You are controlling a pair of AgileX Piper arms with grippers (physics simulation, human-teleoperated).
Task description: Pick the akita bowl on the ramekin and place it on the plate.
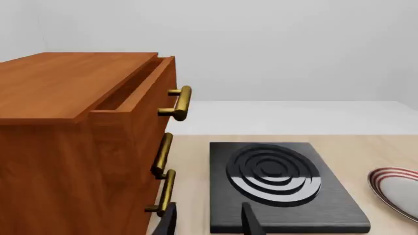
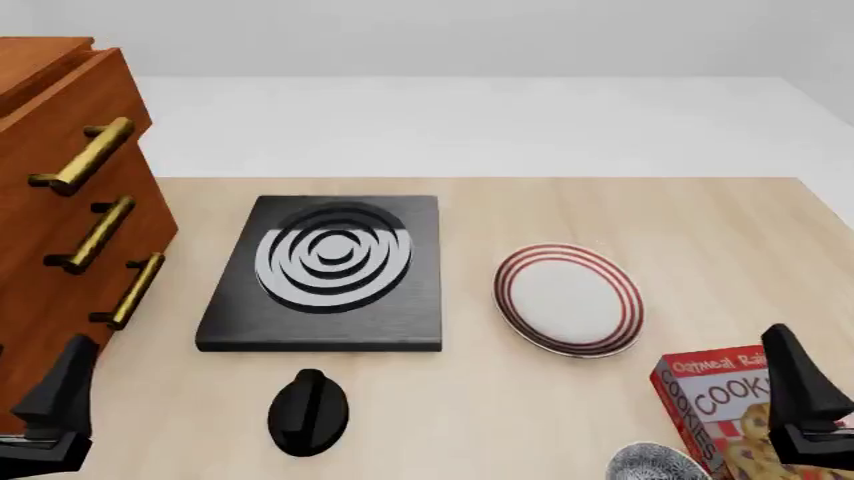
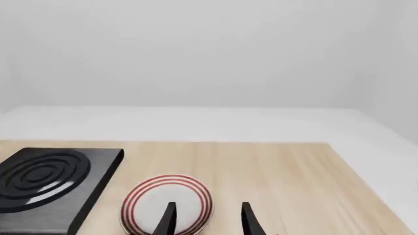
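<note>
The akita bowl (image 2: 657,463) sits at the very near edge of the front view, at about 5 o'clock, only its top rim showing: a small round form with a fine grey-and-white speckle. The ramekin beneath it cannot be seen. Just beside it at 3 o'clock stands a red cookie box (image 2: 721,405). The right gripper (image 3: 205,218) hovers above the near right of the desk (image 2: 694,220), its two dark fingers parted with nothing between them; in its wrist view the plate (image 2: 569,299) lies beyond the fingertips. That plate is round and white with red concentric rings at its rim, wider than the bowl, and lies at 11 o'clock from it, apart. The left gripper (image 1: 207,220) is likewise spread and empty, near the wooden drawer cabinet (image 2: 67,200) with brass handles. A black stove burner (image 2: 328,268) rests at 9 o'clock from the plate, a black knob (image 2: 308,411) nearer the camera.
</note>
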